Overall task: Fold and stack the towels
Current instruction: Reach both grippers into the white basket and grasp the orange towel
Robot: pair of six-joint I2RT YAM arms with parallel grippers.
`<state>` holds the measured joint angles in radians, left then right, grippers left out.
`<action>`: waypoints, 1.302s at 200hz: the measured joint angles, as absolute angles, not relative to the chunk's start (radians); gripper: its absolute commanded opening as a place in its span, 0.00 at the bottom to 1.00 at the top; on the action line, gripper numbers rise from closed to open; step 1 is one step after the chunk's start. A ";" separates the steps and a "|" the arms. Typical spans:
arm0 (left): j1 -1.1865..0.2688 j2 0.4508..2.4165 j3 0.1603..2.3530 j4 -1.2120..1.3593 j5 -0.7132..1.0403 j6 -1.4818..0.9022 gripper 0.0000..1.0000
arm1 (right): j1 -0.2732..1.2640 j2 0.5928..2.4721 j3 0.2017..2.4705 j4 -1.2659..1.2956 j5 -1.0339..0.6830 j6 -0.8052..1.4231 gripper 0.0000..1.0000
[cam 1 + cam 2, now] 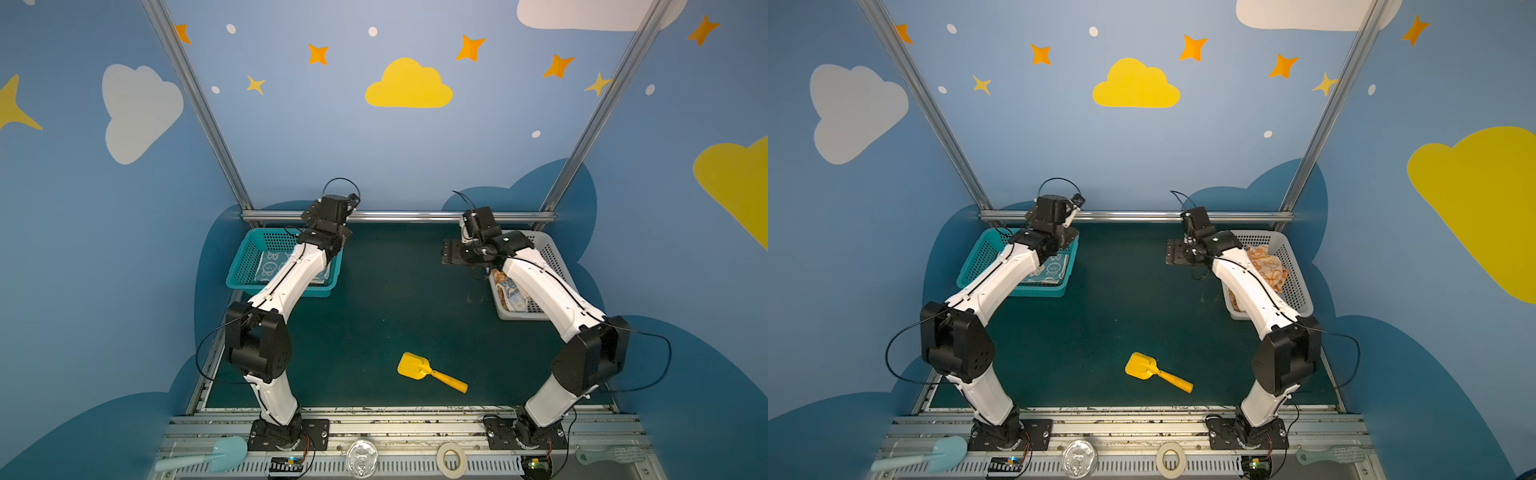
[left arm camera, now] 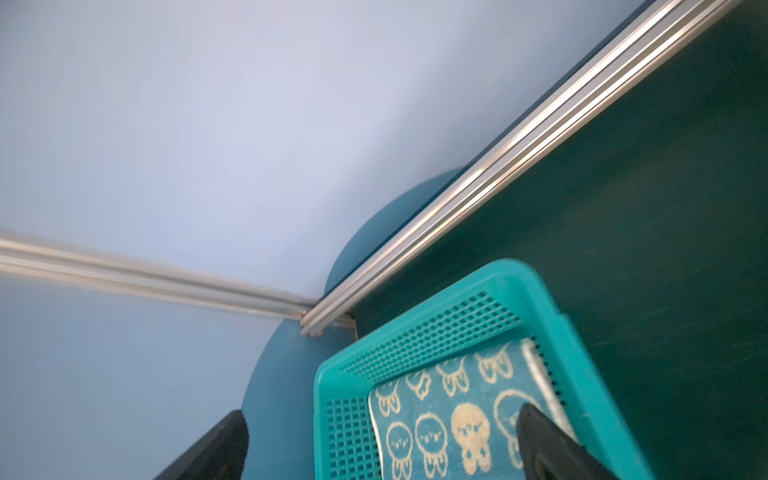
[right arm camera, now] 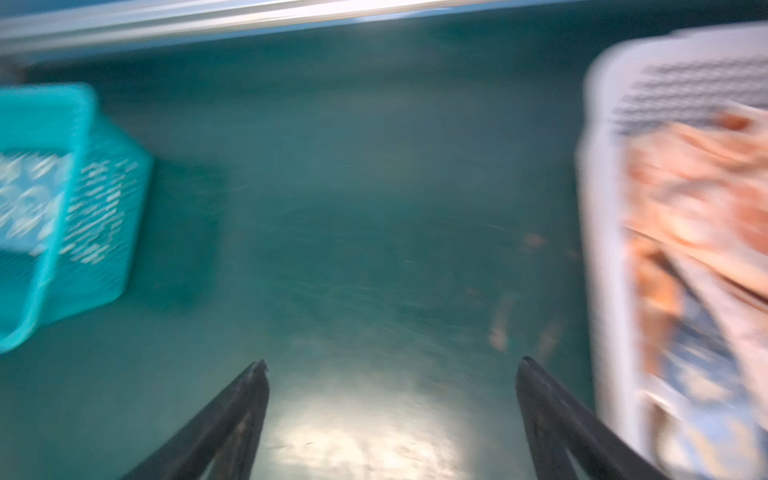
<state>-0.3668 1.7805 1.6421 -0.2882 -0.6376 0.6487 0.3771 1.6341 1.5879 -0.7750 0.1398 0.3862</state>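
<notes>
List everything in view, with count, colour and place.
teal basket: one, teal, far left of mat
folded towel: one, blue, inside teal basket
white basket: one, white, far right of mat
crumpled towels: count unclear, orange and blue, inside white basket
toy shovel: one, yellow, near middle of mat
scoop: one, pale blue, front rail
round lid: one, clear, front rail
tape roll: one, cream, front rail
tined tool: one, pale green, front rail
left end effector: one, black, open above teal basket
right end effector: one, black, open beside white basket
</notes>
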 measured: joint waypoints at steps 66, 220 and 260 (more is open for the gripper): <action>-0.770 2.057 1.893 -0.157 -0.696 0.754 1.00 | -0.026 1.537 1.392 -0.748 0.067 0.495 0.92; -1.042 2.529 2.494 -0.239 -0.627 0.744 1.00 | -0.384 1.905 1.491 -0.731 -0.276 0.601 0.61; -1.034 2.533 2.494 -0.235 -0.616 0.740 1.00 | -0.371 1.934 1.519 -0.719 -0.298 0.606 0.29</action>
